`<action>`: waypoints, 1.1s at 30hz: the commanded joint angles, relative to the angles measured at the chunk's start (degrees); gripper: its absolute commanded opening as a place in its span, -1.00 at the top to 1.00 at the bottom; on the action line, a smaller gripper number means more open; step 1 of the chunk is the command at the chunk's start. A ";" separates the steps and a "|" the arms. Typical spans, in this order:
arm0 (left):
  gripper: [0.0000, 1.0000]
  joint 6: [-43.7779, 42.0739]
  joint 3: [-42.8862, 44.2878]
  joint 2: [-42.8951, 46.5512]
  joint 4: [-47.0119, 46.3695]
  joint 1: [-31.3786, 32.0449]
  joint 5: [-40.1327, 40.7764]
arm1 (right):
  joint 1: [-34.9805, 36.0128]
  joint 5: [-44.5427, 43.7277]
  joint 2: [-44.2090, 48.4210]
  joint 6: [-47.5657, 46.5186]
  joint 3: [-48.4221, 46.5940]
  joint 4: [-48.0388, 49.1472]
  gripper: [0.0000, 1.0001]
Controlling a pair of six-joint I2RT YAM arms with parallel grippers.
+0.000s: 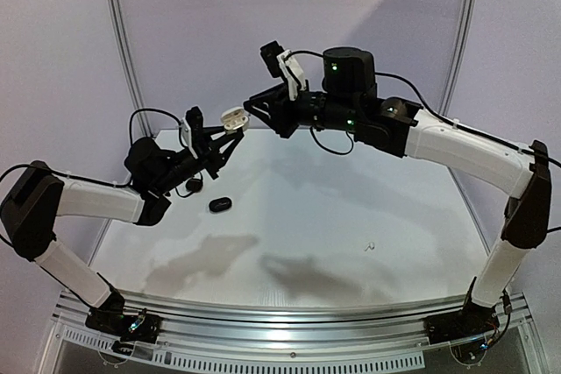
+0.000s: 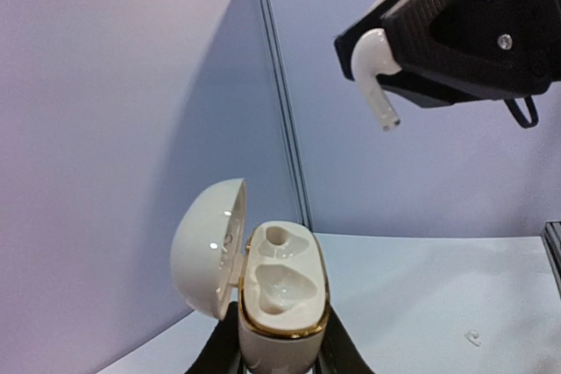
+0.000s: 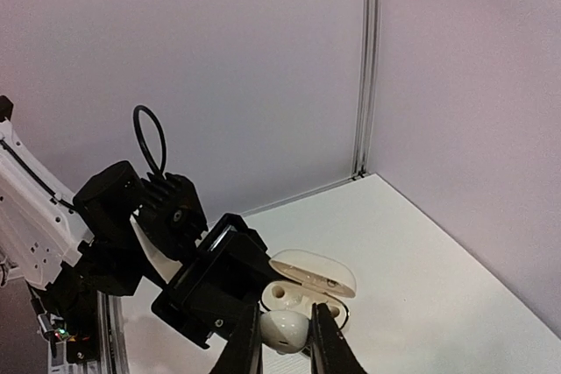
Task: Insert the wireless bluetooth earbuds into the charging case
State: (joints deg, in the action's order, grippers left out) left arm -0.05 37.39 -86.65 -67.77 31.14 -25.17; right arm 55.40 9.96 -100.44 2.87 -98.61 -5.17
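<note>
The left pincer [image 2: 279, 363] is clenched on the base of the white charging case [image 2: 282, 299], holding it clear of the surface [image 1: 351, 208] at the lower centre of the left wrist view. The case stands upright with its lid [image 2: 209, 256] swung open to the left. Both moulded sockets face upward and look empty, which seems meant to offer a steady, open target. The right pincer [image 3: 286, 349] grasps a white earbud [image 2: 372, 52] by its bulb, at the upper right of the left wrist view. The stem points down and is left free, probably so it can enter a socket first. Earbud and case are apart, the earbud above and right of the opening. In the overhead view a dark oval object [image 1: 220, 205] lies on the surface left of centre.
</note>
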 commanded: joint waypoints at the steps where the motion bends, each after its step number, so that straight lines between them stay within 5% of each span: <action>1: 1.00 -0.21 -1.01 -0.20 -3.20 0.71 -0.23 | 0.68 3.20 -2.41 -6.08 -1.68 8.46 1.00; 33: 1.00 9.11 1.01 -0.98 -3.42 -2.22 -4.13 | -0.77 0.72 -7.45 -17.02 -4.13 2.65 1.00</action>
State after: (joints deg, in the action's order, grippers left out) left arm 8.45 37.12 -86.78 -69.82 29.63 -28.21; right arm 54.94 11.92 -106.48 -12.95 -100.99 -1.08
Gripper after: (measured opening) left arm 0.224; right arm 0.152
